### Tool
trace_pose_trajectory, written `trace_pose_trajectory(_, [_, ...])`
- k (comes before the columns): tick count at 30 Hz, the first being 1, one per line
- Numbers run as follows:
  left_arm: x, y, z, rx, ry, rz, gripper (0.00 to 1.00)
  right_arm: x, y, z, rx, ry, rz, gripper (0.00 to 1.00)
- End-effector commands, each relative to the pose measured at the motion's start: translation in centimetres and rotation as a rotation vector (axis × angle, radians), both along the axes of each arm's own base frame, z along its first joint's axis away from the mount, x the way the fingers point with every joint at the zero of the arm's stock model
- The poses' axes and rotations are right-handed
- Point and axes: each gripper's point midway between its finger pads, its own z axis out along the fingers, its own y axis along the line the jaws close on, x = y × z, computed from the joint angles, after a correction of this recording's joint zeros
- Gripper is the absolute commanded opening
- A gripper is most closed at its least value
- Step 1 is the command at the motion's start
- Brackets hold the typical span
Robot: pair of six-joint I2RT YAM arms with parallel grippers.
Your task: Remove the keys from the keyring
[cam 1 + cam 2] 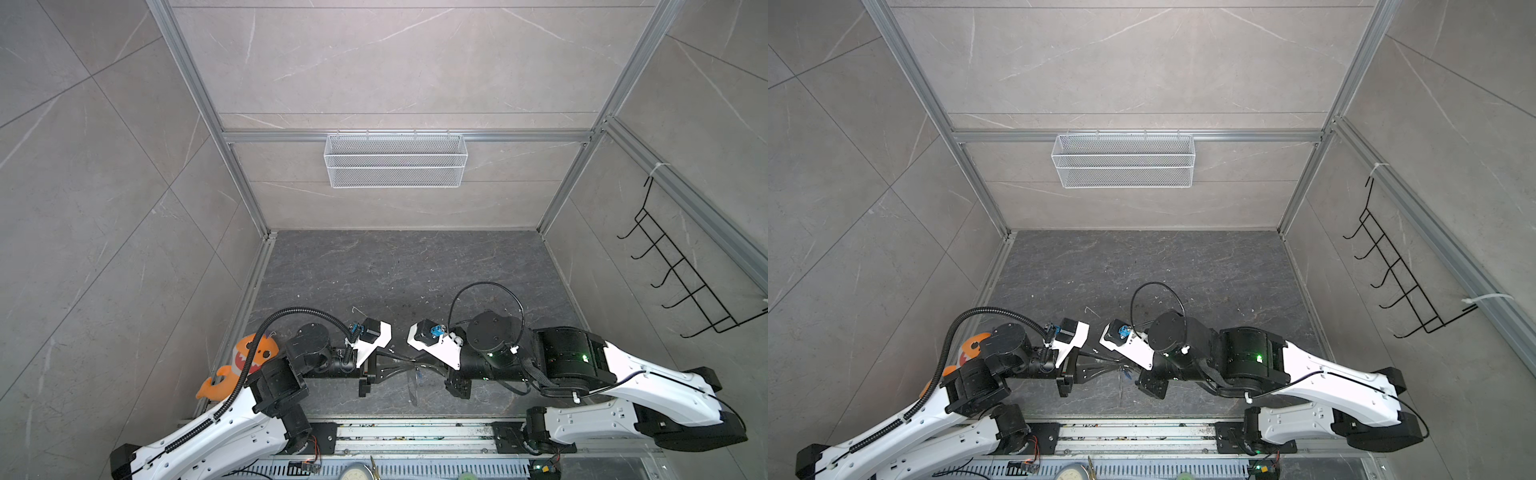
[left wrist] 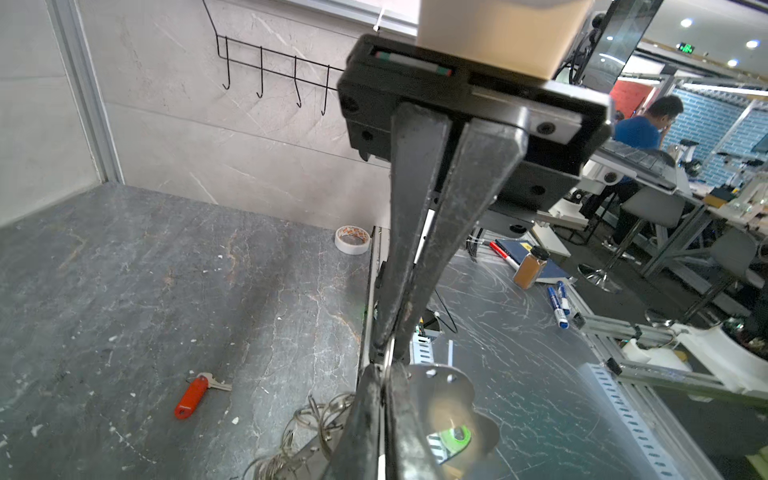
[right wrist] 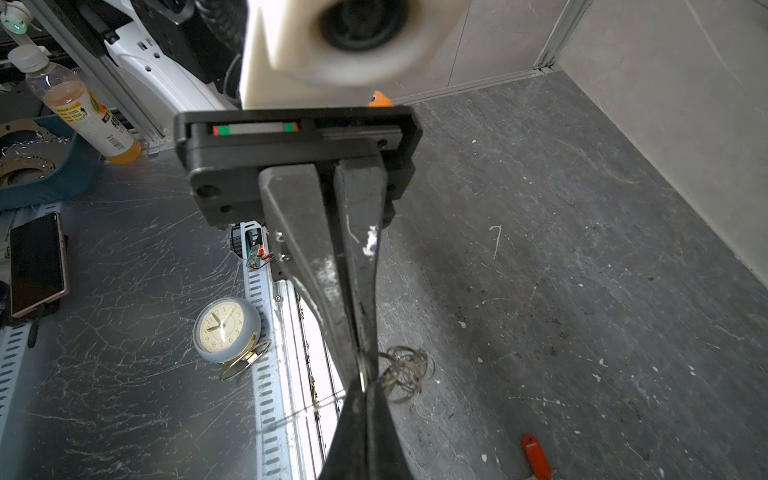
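- The left jaws and right jaws meet tip to tip above the worktop (image 2: 124, 291), both clenched on the same thin silver edge of the keyring (image 2: 442, 384).
- Its grey plate sticks out just beside the left jaws; the chain (image 2: 307, 430) hangs below in loose loops.
- The red-tagged key (image 2: 193, 395) lies detached, well apart on the worktop.

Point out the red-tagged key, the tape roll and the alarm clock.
red-tagged key (image 2: 191, 397): left wrist view, middle of its red tag.
tape roll (image 2: 351, 249): left wrist view, its white outer wall.
alarm clock (image 3: 221, 328): right wrist view, centre of its dial.
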Motion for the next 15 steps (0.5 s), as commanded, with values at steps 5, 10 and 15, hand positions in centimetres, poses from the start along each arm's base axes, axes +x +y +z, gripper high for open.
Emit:
trace_pose_trajectory(5, [-0.2, 0.5, 3.3, -0.1, -0.071, 0.009, 0.0, -0.1, 1.1, 1.1, 0.046, -0.01, 0.015, 0.0])
trace_pose_trajectory(10, [1.1, 1.6, 4.2, -0.196, -0.108, 0.124, 0.0, 1.1, 0.1, 2.0, 0.099, -0.048, -0.064, 0.31])
trace_pose_trajectory(15, [1.2, 3.0, 5.7, -0.316, -0.154, 0.178, 0.0, 2.1, -1.2, 2.5, 0.2, -0.082, -0.143, 0.48])
